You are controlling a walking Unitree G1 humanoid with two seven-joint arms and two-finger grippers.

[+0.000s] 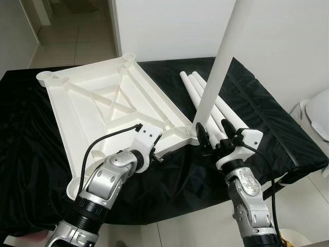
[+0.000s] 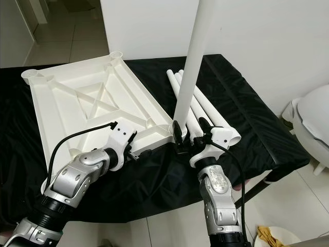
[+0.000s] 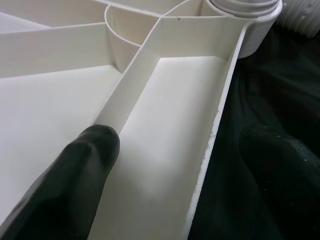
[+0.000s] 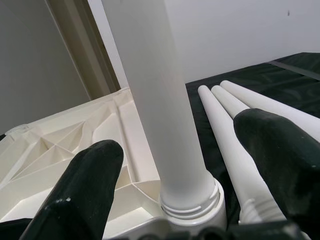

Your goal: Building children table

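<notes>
A: Where did the tabletop (image 1: 110, 110) lie?

B: Upside down on the black cloth (image 1: 31, 154), ribs up, corner sockets showing. Its near corner sat just beside the cloth's front edge, and the far corners reached toward the white wall (image 1: 169, 28).

A: And the leg?

B: One white leg (image 1: 218, 64) stood upright in the near right corner socket (image 2: 177, 131). Three spare legs (image 1: 205, 98) lay side by side on the cloth just beyond it, touching each other.

A: Right gripper?

B: Right gripper (image 4: 175, 170) was at the base of the standing leg, fingers spread to either side of it. Gaps showed between the pads and the leg in the right wrist view, so it was not pinching.

A: Left gripper?

B: Left gripper (image 3: 175, 155) straddled the tabletop's near rim (image 3: 215, 130): one finger (image 3: 75, 180) inside the tray, close to a rib, the other outside over the cloth. Fingers spread; contact with the rim could not be made out.

A: Room to move?

B: Bare cloth ran to the right of the spare legs. Pale tiled floor (image 1: 180, 231) lay in front, a doorway (image 1: 77, 25) opened behind on the left, and a white rounded object (image 2: 313, 118) stood off the right end.
</notes>
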